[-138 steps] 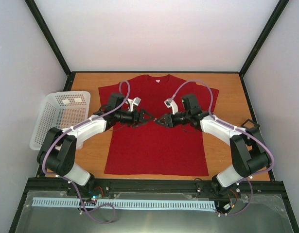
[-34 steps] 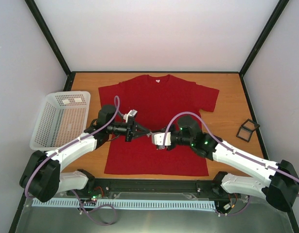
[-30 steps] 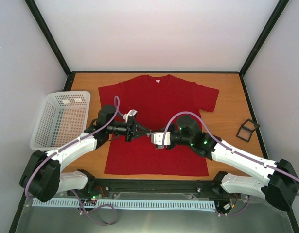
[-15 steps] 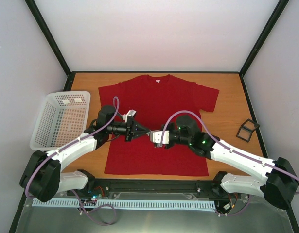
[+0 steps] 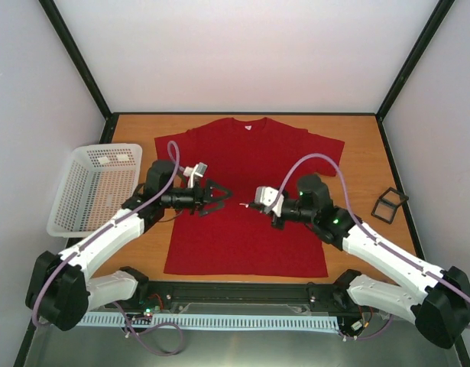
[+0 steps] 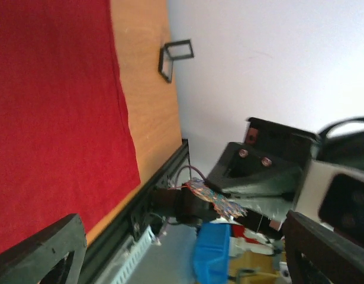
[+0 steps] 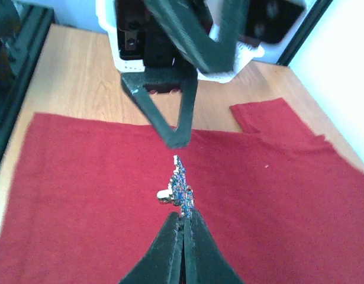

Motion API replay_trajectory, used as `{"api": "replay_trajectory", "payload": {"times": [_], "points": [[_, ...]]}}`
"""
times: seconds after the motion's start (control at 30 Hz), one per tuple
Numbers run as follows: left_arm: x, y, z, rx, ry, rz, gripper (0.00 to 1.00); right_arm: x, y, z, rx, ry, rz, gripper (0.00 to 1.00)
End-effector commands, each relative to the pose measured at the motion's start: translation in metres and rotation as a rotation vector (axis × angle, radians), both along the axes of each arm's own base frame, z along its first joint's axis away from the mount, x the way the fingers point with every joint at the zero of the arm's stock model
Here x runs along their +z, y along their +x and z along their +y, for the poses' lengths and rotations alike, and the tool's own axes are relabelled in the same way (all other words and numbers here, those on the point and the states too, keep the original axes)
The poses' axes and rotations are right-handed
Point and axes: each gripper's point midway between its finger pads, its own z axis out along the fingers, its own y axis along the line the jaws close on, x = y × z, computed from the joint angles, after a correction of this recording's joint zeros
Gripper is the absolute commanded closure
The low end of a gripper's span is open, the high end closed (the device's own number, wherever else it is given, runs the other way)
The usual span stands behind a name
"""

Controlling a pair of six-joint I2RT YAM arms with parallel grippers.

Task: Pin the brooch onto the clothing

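1. Top view. Half a second earlier my two grippers met tip to tip over the lower middle of the T-shirt (image 5: 242,164). Now they stood apart. My left gripper (image 5: 219,199) had drawn back to the left, fingers spread, with nothing between them. My right gripper (image 5: 257,205) was pinched shut on the brooch (image 5: 245,204), a pale speck at its tip over the shirt's middle. I could not tell whether the brooch touched the cloth. The shirt lay flat on the table (image 5: 357,160), with the basket (image 5: 82,164) off to the left.
2. Left wrist view. My left fingers sat at the two lower corners, wide apart and empty. The brooch (image 6: 214,201), beaded in blue, showed across the gap in the right gripper's tips, with red cloth to the left.
3. Right wrist view. The right jaws were closed on the near end of the brooch (image 7: 180,184), which stood out toward the left gripper's open fingers. There was a small pale metal part at its side. I could not tell whether the pin was open.
4. Judgement: the hand-over looked complete, and the brooch was with the right gripper alone. It was not yet pinned. Next, the pin must be brought down to the fabric.
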Motion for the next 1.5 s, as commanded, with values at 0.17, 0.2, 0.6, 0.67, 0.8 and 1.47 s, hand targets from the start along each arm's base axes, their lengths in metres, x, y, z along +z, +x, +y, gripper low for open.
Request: {"api": "replay_trajectory", "payload": {"times": [0.17,0.2,0.6,0.67,0.8,1.47], "points": [[0.075,-0.028,0.002,-0.192,-0.030,-0.923,0.11,0.022,-0.044,-0.009,0.164,0.092,0.712,0.97],[0.079,-0.036,0.000,-0.220,-0.041,-1.002,0.13,0.027,-0.048,-0.008,0.184,0.102,0.740,0.97],[0.069,-0.077,-0.027,-0.468,-0.143,-1.132,0.39,0.071,-0.053,0.000,0.274,0.211,0.774,0.97],[0.070,-0.079,-0.032,-0.491,-0.160,-1.117,0.45,0.071,-0.051,0.001,0.270,0.208,0.769,0.97],[0.070,-0.071,-0.038,-0.486,-0.149,-1.103,0.58,0.070,-0.049,0.003,0.275,0.207,0.766,0.97],[0.078,-0.068,-0.042,-0.501,-0.160,-1.120,0.89,0.068,-0.041,0.008,0.274,0.201,0.768,0.97]]}}
